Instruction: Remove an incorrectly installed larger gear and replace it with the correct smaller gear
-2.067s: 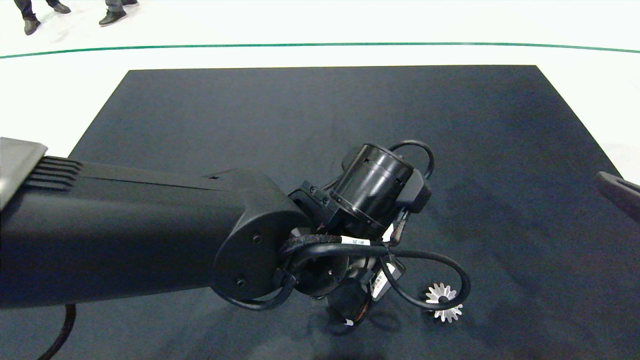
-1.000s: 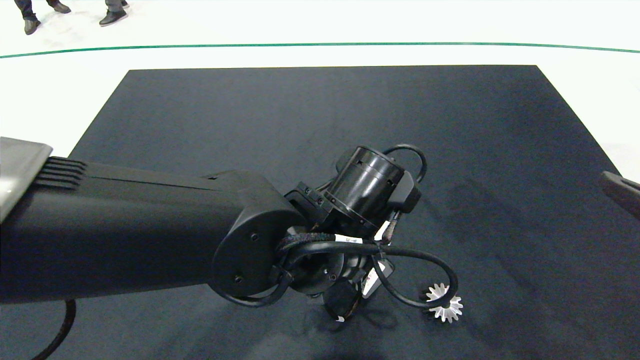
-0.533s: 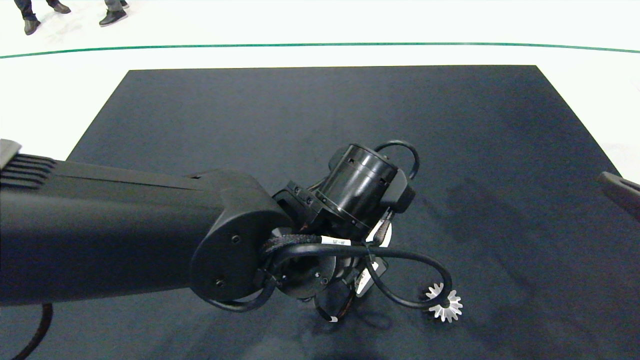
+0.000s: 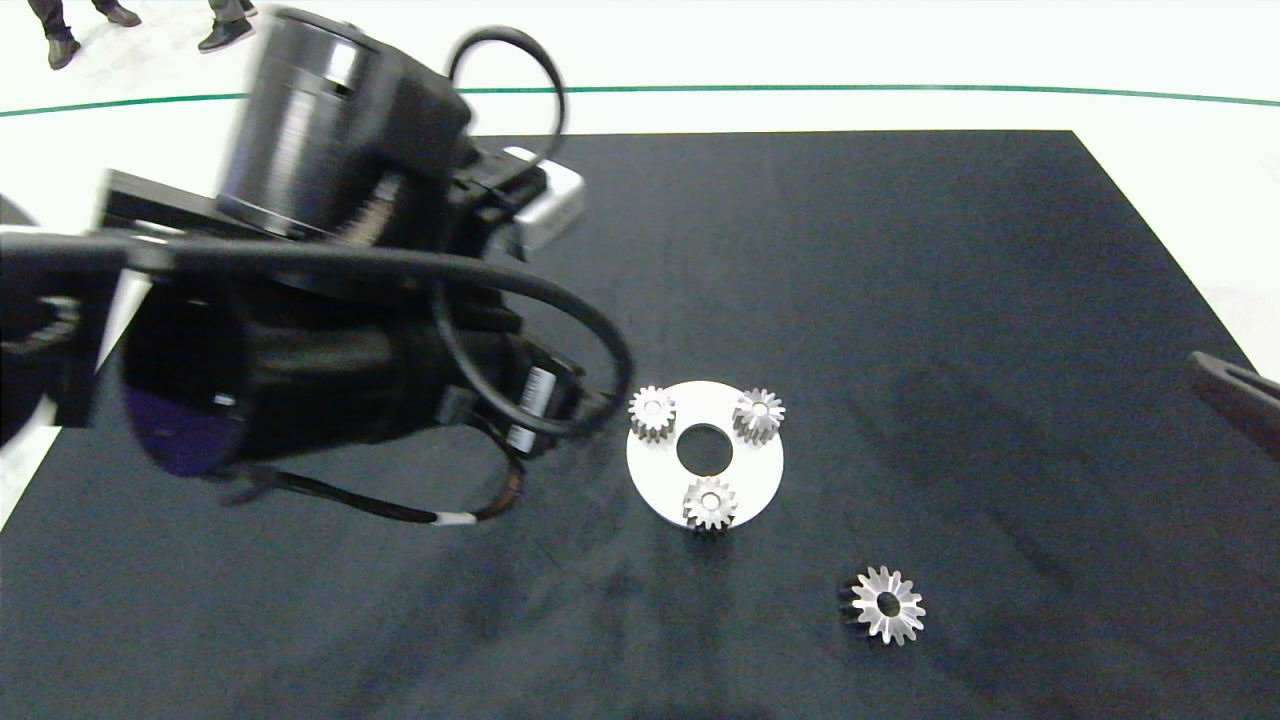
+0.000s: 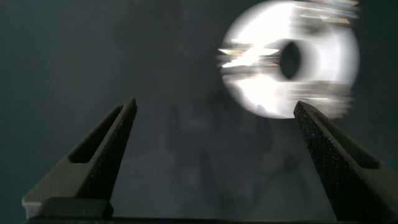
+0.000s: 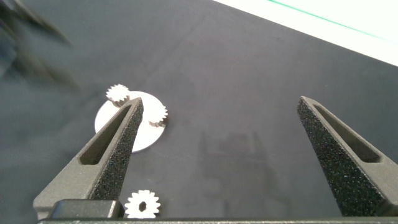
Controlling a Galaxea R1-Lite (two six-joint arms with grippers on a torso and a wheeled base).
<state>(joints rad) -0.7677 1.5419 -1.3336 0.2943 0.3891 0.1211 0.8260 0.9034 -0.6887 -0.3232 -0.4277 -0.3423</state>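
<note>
The larger gear [image 4: 885, 605], silver with long pointed teeth, lies flat on the black mat, apart from the white round plate [image 4: 650, 462]. Three small stubby-toothed gears stand on that plate [image 4: 652, 410] [image 4: 759, 413] [image 4: 710, 502]; they look alike, so I cannot tell which is the smaller gear. My left arm [image 4: 300, 330] hovers, blurred, left of the plate. Its gripper [image 5: 216, 109] is open and holds nothing, with the plate [image 5: 249, 93] blurred beyond it. My right gripper [image 6: 220, 102] is open at the mat's right edge [image 4: 1235, 395]. It views the plate [image 6: 148, 135] and the larger gear [image 6: 142, 203].
The black mat [image 4: 900, 280] lies on a white floor with a green line [image 4: 800, 90] behind it. A person's shoes [image 4: 225, 35] show at the far left beyond the mat. Bare mat stretches right of and behind the plate.
My left arm has swung up and away to the left, uncovering the white plate with three small gears on it. The larger gear and the right gripper have not moved.
</note>
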